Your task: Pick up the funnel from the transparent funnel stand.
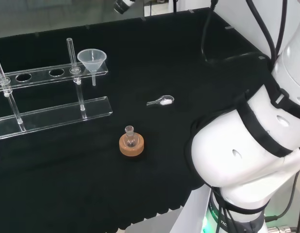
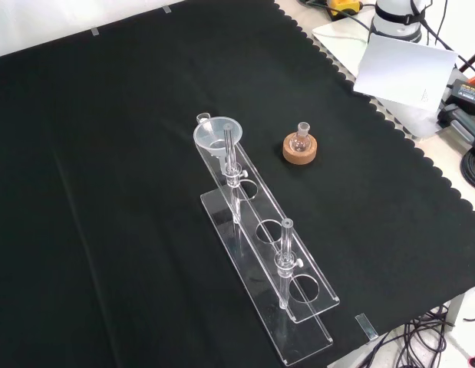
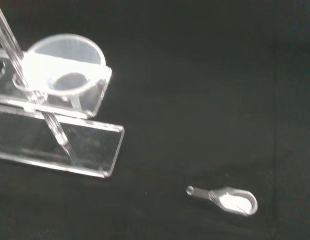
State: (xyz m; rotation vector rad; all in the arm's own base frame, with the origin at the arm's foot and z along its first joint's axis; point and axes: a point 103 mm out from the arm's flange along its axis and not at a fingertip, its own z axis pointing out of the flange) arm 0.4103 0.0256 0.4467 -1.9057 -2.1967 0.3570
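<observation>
While funnel (image 1: 92,60) sits in stand (image 1: 53,114) | flask (image 1: 130,136) on cork ring (image 1: 132,146)

The funnel (image 1: 92,60) sits in the end hole of the funnel stand's (image 1: 53,114) upper shelf, its stem hanging through toward the base plate below. In the head view that end is the stand's right end, and the stand runs off to the left. In the front view the funnel (image 2: 215,136) is at the far end of the stand (image 2: 302,341), which runs toward the near edge of the cloth (image 2: 107,192).

To the right of the stand in the head view lies a small scoop (image 1: 161,101) flat on the cloth. Nearer the camera than the scoop, a small flask (image 1: 130,136) stands upright in a cork ring (image 1: 131,146). In the front view the flask (image 2: 301,139) and ring (image 2: 301,149) stand just right of the funnel.
</observation>
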